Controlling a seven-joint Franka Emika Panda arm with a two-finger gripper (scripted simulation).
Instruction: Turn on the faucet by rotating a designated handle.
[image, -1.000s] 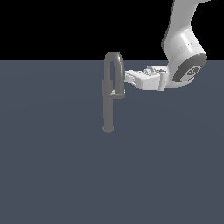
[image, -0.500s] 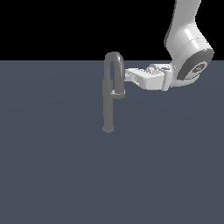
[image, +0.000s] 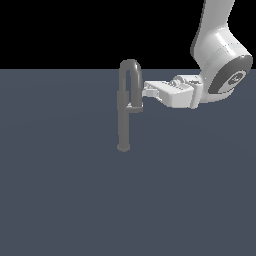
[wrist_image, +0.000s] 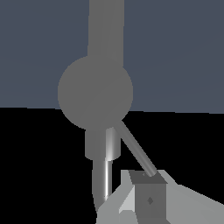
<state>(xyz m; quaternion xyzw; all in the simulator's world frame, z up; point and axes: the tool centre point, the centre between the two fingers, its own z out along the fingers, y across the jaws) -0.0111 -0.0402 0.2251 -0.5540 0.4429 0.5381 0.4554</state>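
The dark grey faucet (image: 123, 125) stands upright on the floor, its gooseneck spout arching at the top. The handle (image: 134, 107) is a short stub sticking out toward the exterior view's right, just below the spout's end. My white gripper (image: 148, 91) reaches in from the right, level with the spout, slightly above and right of the handle. Its fingers look pressed together with nothing between them. In the wrist view the faucet (wrist_image: 95, 92) fills the middle, and the handle (wrist_image: 135, 151) is a thin rod whose end meets my gripper (wrist_image: 139, 178) at a fingertip (wrist_image: 148, 199).
A flat dark blue-grey floor (image: 75, 200) spreads all around the faucet. My white arm (image: 220, 65) comes down from the upper right of the exterior view.
My wrist and hand have drifted slightly toward the exterior view's right. The faucet and its handle look unmoved.
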